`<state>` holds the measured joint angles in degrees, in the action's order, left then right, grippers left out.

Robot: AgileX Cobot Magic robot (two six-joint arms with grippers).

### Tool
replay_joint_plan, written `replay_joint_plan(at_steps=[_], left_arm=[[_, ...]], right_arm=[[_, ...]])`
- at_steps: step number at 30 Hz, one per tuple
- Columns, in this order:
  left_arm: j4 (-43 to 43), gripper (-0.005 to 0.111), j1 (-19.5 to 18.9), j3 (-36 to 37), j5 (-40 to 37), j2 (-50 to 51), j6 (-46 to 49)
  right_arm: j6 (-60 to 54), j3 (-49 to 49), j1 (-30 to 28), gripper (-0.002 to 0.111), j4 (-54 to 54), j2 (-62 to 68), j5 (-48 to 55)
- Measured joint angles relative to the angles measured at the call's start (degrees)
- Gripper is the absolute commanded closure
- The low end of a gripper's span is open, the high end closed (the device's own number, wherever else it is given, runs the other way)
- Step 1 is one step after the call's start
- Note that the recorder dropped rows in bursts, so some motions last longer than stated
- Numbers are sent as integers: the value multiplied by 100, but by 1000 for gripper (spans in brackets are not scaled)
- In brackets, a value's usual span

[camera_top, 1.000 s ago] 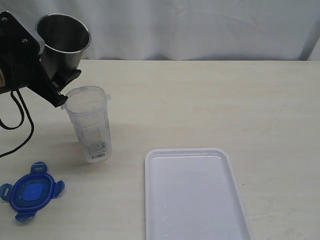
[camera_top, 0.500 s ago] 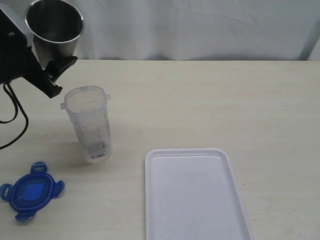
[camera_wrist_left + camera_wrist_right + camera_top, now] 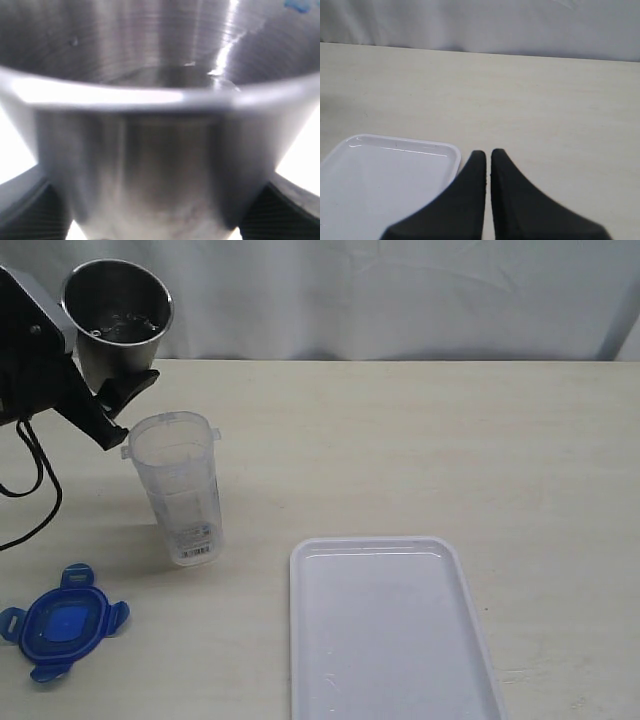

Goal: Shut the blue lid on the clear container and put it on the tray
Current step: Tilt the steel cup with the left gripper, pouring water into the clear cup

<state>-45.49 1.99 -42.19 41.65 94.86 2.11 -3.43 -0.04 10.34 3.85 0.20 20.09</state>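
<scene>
The clear container (image 3: 182,490) stands upright and uncovered on the table at the left, with a barcode label near its base. In front of it, by the near left corner, the blue lid (image 3: 62,622) lies flat. The white tray (image 3: 390,630) sits at the front middle; its corner (image 3: 375,170) also shows in the right wrist view. My left gripper (image 3: 112,392) is shut on a grey steel cup (image 3: 120,325), held upright above and behind the container's rim; the cup (image 3: 160,125) fills the left wrist view. My right gripper (image 3: 487,154) is shut and empty, out of the exterior view.
A white curtain (image 3: 400,290) backs the table. The left arm's black cable (image 3: 30,490) hangs over the table's left edge. Bare tabletop (image 3: 480,450) spreads to the right of the container and behind the tray.
The left gripper with the steel cup rose up and left away from the container's rim, then came back slightly right and down. Container, lid and tray have not moved.
</scene>
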Motion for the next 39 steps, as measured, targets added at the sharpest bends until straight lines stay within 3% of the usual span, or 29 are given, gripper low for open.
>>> replay_joint_plan(at_steps=[39], left_arm=[[22, 107, 0, -9, -168, 0, 1138]], right_arm=[[0, 0, 0, 104, 0, 0, 0]])
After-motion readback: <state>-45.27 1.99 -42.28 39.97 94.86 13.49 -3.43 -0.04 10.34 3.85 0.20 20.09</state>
